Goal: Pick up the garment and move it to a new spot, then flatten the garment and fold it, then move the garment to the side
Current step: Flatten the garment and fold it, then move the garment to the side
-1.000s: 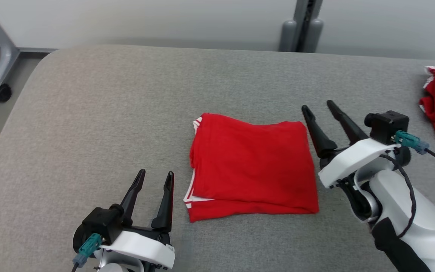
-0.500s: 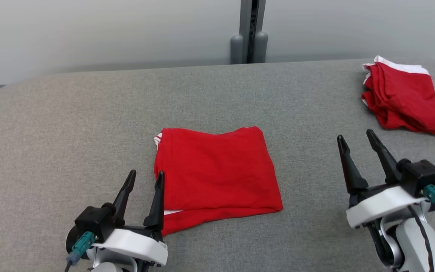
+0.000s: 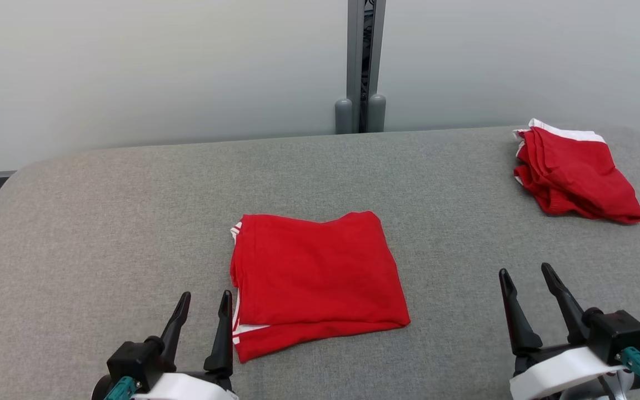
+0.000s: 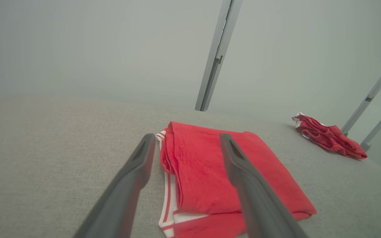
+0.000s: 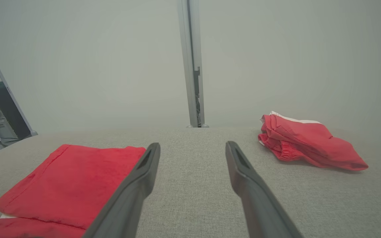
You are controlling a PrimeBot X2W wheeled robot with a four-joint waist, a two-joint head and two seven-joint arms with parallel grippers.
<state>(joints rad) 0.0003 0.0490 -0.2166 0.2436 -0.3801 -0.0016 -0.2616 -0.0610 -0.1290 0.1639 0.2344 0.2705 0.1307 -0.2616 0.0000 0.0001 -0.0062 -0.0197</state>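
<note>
Red garment (image 3: 315, 278) lies folded flat, white-striped edge showing.

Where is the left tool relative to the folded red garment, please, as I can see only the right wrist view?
Observer: In the head view the left tool is open and holds nothing, at the near left corner of the folded red garment.
Operator: Thank you. Does that left edge carry any trim?
Observer: Yes, the left wrist view shows white stripes along it, below the top fold.
Operator: Does the whole garment lie on the surface?
Observer: Yes, the head view shows the grey surface on every side of it.
</note>
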